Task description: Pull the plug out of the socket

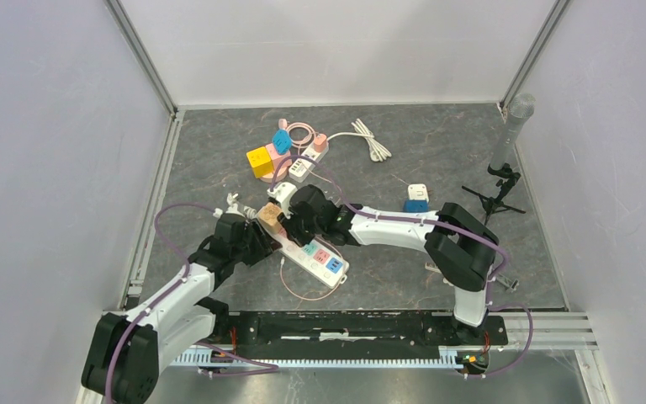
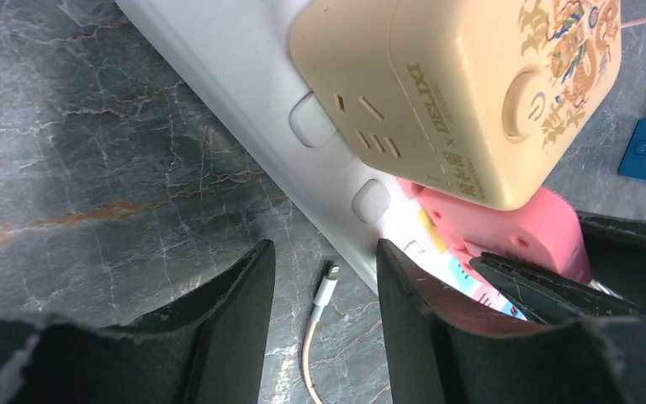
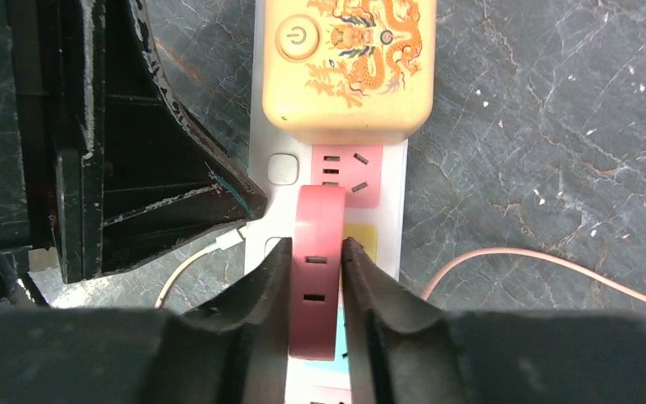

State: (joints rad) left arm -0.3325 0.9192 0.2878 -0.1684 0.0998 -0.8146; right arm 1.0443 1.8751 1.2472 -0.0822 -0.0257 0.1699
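A white power strip [image 1: 320, 257] lies at the middle of the table; it also shows in the right wrist view [image 3: 387, 185] and the left wrist view [image 2: 244, 76]. A beige cube adapter [image 3: 346, 59] with a dragon print sits plugged in at its far end. Beside it a pink plug [image 3: 318, 269] stands in the strip. My right gripper [image 3: 317, 246] is shut on the pink plug's sides. My left gripper [image 2: 324, 278] is open at the strip's left edge, one finger [image 2: 412, 303] over the strip, with a white charging-cable tip [image 2: 326, 286] between its fingers.
A second white strip [image 1: 307, 164] with a yellow cube [image 1: 260, 162] and a blue plug [image 1: 282, 140] lies at the back. A white cable [image 1: 370, 139], a blue-and-white adapter [image 1: 416, 199] and a microphone stand [image 1: 505, 160] are to the right. A pink cable [image 3: 547, 265] runs beside the strip.
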